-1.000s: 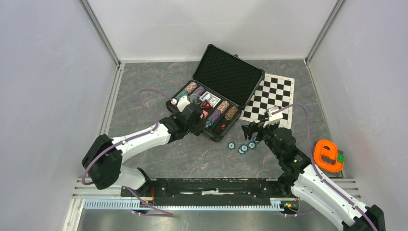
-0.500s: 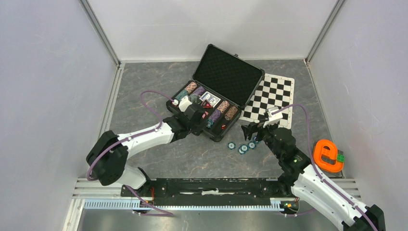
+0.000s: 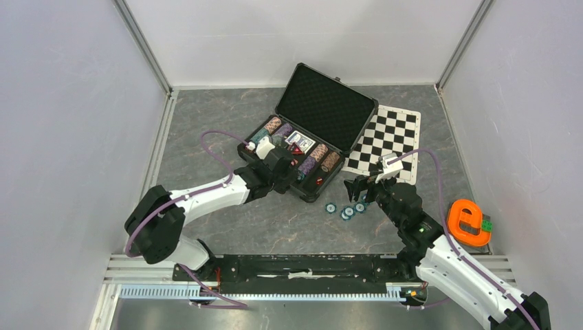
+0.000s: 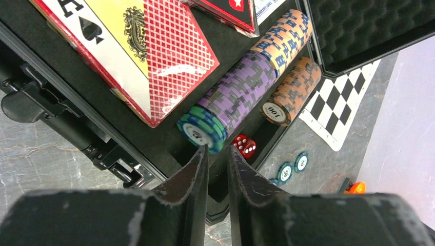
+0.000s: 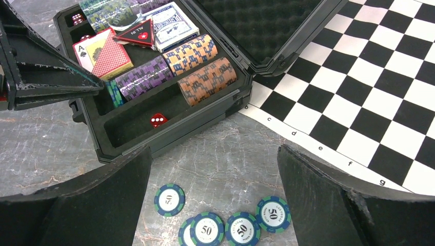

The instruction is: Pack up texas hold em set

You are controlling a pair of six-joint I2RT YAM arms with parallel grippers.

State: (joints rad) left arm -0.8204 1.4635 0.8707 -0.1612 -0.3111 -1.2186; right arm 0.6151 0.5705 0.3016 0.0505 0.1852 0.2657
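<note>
1. The left gripper (image 4: 216, 149) reached over the near left side of the case (image 3: 323, 103). Its jaws stood a narrow gap apart, with nothing between them.
2. Its tips hung just at the teal chips (image 4: 201, 129) that ended the row of purple chips (image 4: 241, 87), all standing on edge in the foam tray.
3. The case lay open at the middle of the table with its lid tilted back. Inside were a red card deck (image 4: 154, 61), a blue card deck (image 5: 172, 23), a row of brown chips (image 4: 295, 84) and a red die (image 4: 245, 146) near the front wall.
4. A handful of loose chips (image 5: 242, 228) lay flat on the table, just off the case's near right corner.
5. The right gripper (image 5: 214, 154) hovered over those chips — jaws spread wide and empty.
6. The chequered mat (image 5: 369, 77) lay right beside the case, and the orange piece (image 3: 469, 221) sat well apart at the far right.
</note>
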